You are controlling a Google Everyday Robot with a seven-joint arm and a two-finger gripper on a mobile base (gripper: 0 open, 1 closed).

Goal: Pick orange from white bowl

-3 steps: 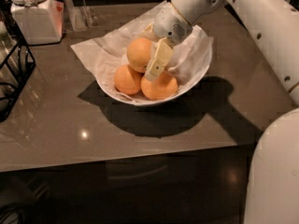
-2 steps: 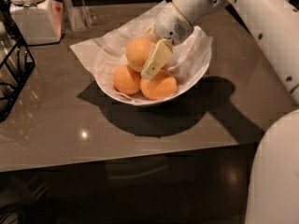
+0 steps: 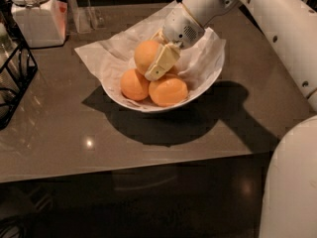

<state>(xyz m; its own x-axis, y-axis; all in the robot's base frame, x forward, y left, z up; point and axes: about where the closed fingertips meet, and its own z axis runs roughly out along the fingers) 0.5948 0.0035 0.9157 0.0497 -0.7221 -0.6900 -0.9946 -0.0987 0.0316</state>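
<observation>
Your tool is down inside the white bowl, its cream end lying against the right flank of the orange. You cannot tell from this view whether it is clenched on the fruit or released.

The orange is the topmost of the pile, dull and tan, resting on two brighter oranges: one at front left, one at front right. All three sit on crumpled white paper that spills over the bowl's left rim.

The white arm comes in from the upper right.

The bowl stands mid-bench and casts a dark shadow to the front and right.

A white lidded jar stands at the far left corner, and a black wire rack runs along the left edge, both well apart from the bowl.
</observation>
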